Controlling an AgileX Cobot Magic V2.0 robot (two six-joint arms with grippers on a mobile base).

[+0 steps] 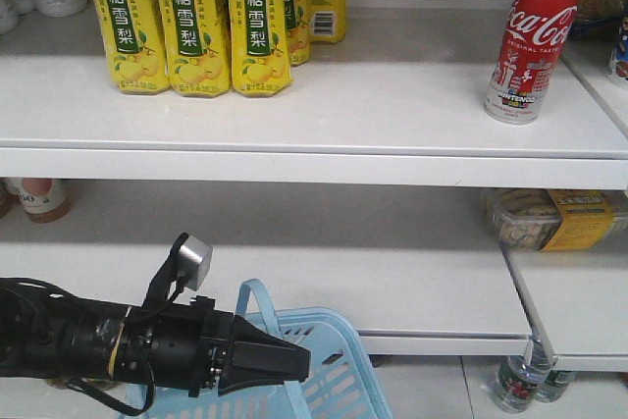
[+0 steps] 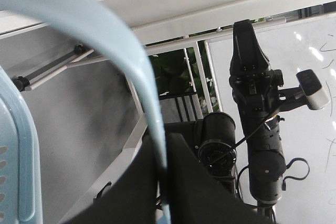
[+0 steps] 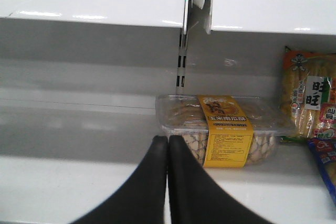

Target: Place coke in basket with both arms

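The coke, a red bottle with white script, stands upright on the upper shelf at the right. The light blue basket hangs low in front of the shelves. My left gripper is shut on its flat handle, which runs between the black fingers; part of the basket wall shows at the left. My right gripper is shut with nothing in it and points at the lower shelf, well below the coke. The right arm also shows in the left wrist view.
Yellow pear-drink bottles fill the upper shelf's left. A clear snack box with a yellow label lies on the lower shelf, just beyond the right fingertips. Snack packs sit to its right. Bottles stand on the shelf below.
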